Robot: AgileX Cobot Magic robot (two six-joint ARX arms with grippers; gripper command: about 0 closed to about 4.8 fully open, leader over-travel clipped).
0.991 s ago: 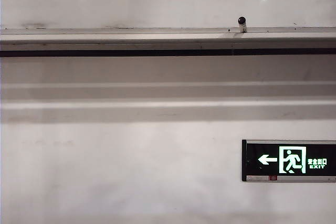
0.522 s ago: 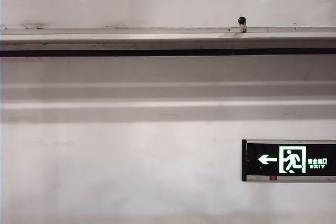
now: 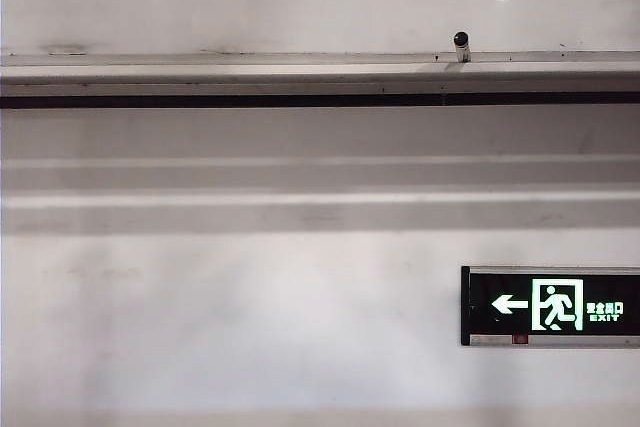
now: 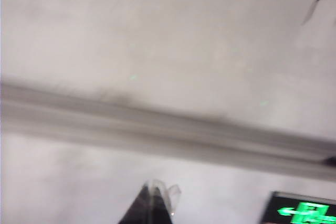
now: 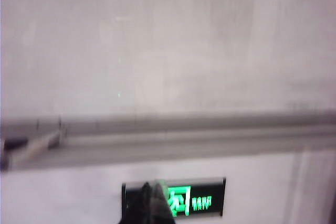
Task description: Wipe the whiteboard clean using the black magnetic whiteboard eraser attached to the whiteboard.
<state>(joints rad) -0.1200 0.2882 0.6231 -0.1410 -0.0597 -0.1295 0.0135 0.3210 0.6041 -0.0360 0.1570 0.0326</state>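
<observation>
The whiteboard (image 3: 320, 2) spans the top of the exterior view: glossy white, two round light spots, faint grey smears. A pale metal rail (image 3: 320, 72) runs along its lower edge. The green exit sign (image 3: 550, 305) sits lower right. The left gripper (image 4: 155, 205) and right gripper (image 5: 149, 203) show closed, empty tips in their wrist views.

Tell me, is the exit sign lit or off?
Lit: the exit sign shows a glowing green arrow, running figure and letters on its dark panel.
</observation>
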